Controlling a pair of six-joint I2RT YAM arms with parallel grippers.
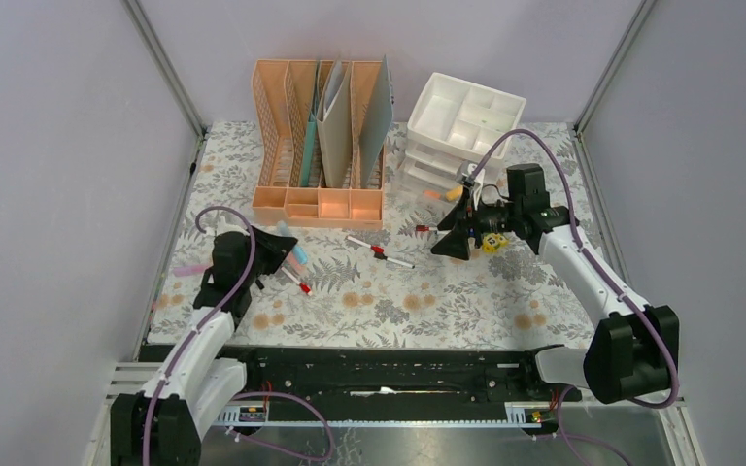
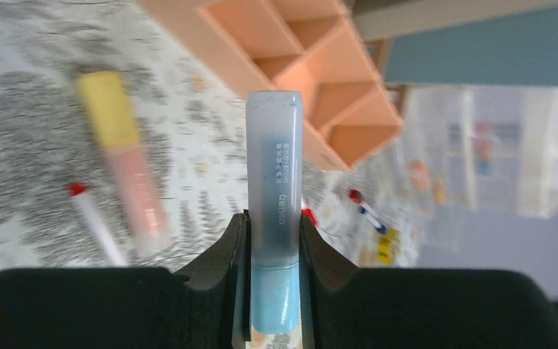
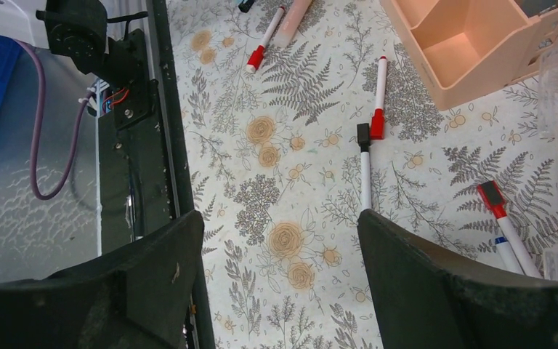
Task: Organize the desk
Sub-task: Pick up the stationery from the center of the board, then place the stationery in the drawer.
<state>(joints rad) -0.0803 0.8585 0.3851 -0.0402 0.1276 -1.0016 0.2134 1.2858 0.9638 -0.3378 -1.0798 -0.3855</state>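
Step in hand: judging by the load, a pen-sorting step, with one blue highlighter (image 2: pixel 275 167) lifted and probably bound for the right end effector.
Left end effector (image 2: pixel 275 233): pinching the blue highlighter low on its barrel; the clear cap end points forward, towards the rack's small front compartments (image 2: pixel 312 80).
Right end effector (image 3: pixel 280 218): spread wide and holding nothing, hovering above the table in front of the white drawer unit (image 1: pixel 461 121).
Next move, left: likely to carry the highlighter towards the middle, hold it out to the right end effector, then let go.
Next move, right: probably closing on the blue highlighter to take it from the left end effector; the black-capped marker (image 3: pixel 365 171) lies closest to its fingers.
Loose items: a red-capped marker (image 3: pixel 380 94) touching the black-capped one end to end, a pink and yellow highlighter (image 2: pixel 123 156) lying flat, more thin markers near the drawer unit, and a small yellow thing (image 1: pixel 491 243) too small to identify.
Table (image 1: pixel 427 301): wide and flat, covered in pale cloth printed with grey ferns and orange flowers; rack and drawer unit stand along its far edge, and the pens are scattered across the middle.
Room: plain grey-lilac walls on three sides, metal frame posts in the corners, and a black rail along the near edge.
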